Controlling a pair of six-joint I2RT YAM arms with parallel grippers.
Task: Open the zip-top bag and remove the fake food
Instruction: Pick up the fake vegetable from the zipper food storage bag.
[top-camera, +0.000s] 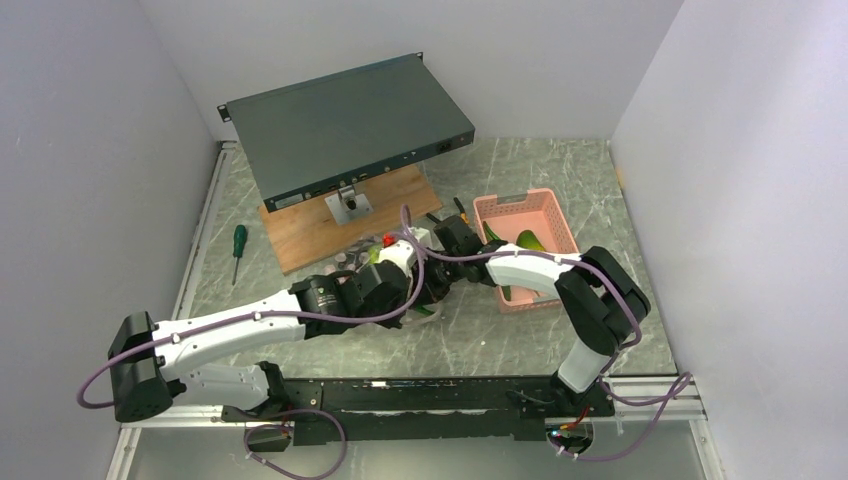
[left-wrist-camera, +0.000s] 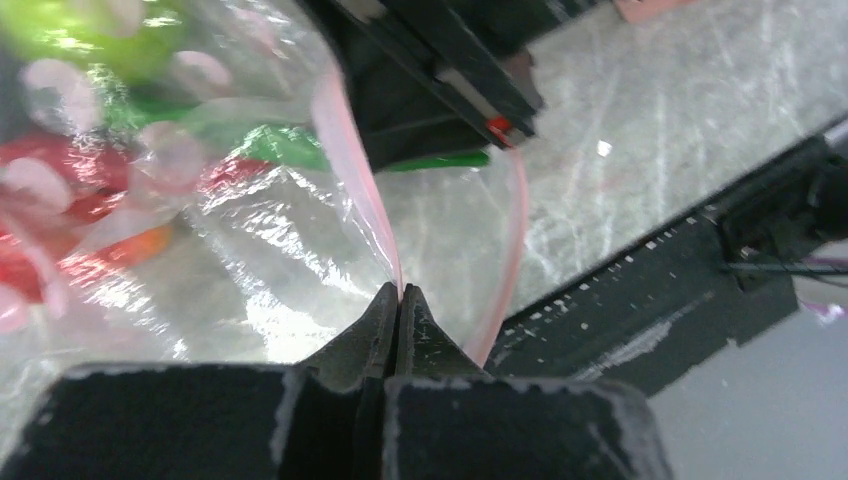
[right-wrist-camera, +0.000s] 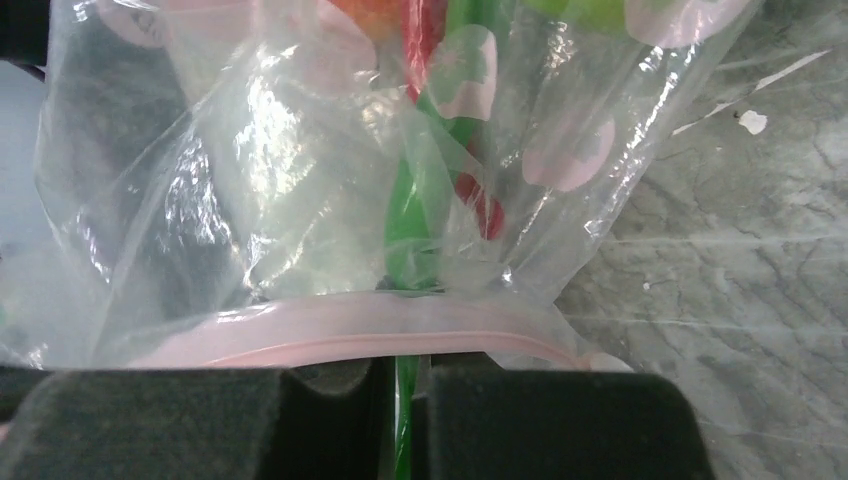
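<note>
The zip-top bag (top-camera: 352, 260) lies at the table's middle, mostly hidden under both wrists. My left gripper (left-wrist-camera: 400, 293) is shut on one pink zip strip (left-wrist-camera: 350, 150) of the bag's mouth; the other strip (left-wrist-camera: 510, 250) curves away to the right, so the mouth gapes. My right gripper (right-wrist-camera: 400, 365) is shut on a green pod just below the pink zip strip (right-wrist-camera: 300, 335), and the pod (right-wrist-camera: 405, 230) shows in the slit between its fingers. Fake food (left-wrist-camera: 60, 200) sits inside the bag: red pieces, a green apple (left-wrist-camera: 70, 25) and green pods.
A pink basket (top-camera: 515, 200) with green pieces in it stands right of the grippers. Behind them a dark rack unit (top-camera: 345, 125) sits on a wooden board (top-camera: 320, 235). A green-handled screwdriver (top-camera: 238, 240) lies at the left. Walls close in on three sides.
</note>
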